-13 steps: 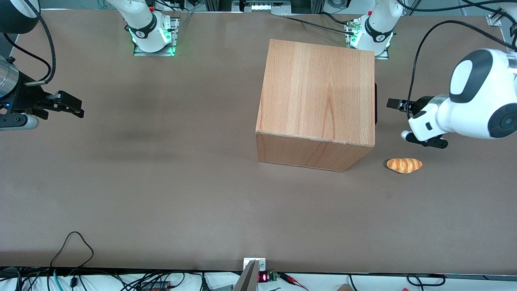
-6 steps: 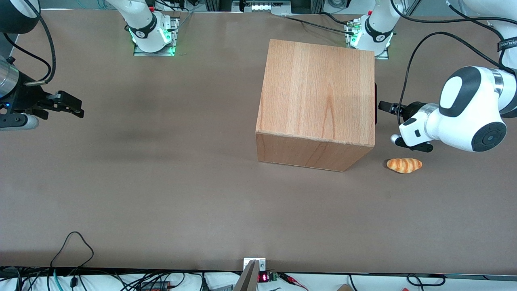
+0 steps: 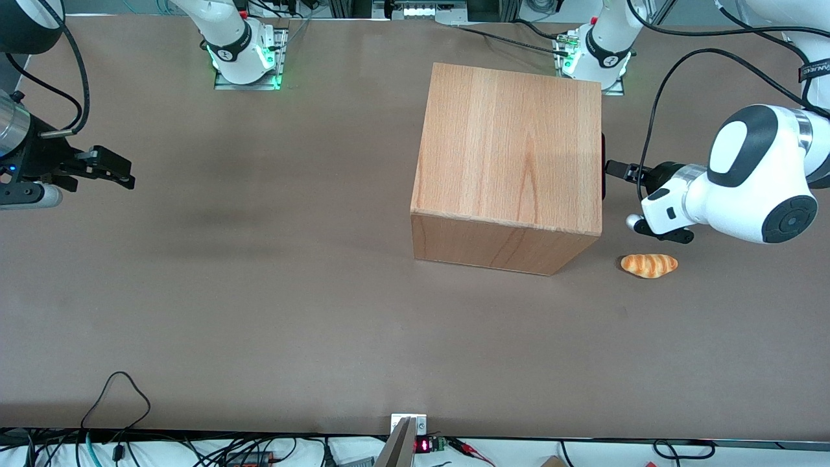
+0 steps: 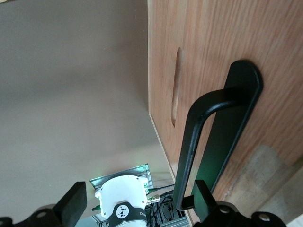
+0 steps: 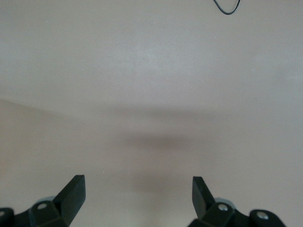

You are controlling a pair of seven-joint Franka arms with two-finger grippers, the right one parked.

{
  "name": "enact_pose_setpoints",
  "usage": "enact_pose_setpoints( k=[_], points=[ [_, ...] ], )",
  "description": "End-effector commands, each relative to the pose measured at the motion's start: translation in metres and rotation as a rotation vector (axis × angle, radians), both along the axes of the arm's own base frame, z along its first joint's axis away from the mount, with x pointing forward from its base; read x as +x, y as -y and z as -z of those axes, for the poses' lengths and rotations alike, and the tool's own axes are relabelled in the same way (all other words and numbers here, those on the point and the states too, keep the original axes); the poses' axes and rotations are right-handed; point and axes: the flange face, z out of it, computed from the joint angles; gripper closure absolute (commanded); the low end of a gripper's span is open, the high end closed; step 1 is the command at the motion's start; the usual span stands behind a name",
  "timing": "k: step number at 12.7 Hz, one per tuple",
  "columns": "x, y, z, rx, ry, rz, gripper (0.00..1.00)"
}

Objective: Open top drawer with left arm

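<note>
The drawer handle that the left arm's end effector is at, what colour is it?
Black. The handle shows best in the left wrist view, against the light wood drawer front, with the open end effector right at it.

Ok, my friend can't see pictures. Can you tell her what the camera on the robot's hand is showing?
The open gripper points at a wooden drawer front, with one finger right by the end of its black bar handle and nothing gripped yet. The brown table stretches away beside the cabinet, with a white robot base standing on it.
</note>
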Motion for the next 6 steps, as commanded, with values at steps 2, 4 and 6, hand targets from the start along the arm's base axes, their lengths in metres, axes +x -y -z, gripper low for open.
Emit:
enact_pose_setpoints(
  k=[2, 4, 6],
  points=[
    [0.003, 0.003, -0.001, -0.039, -0.012, 0.006, 0.00],
    [0.004, 0.005, 0.005, -0.052, -0.021, 0.000, 0.00],
    [0.005, 0.005, 0.012, -0.054, -0.029, -0.002, 0.00]
  ],
)
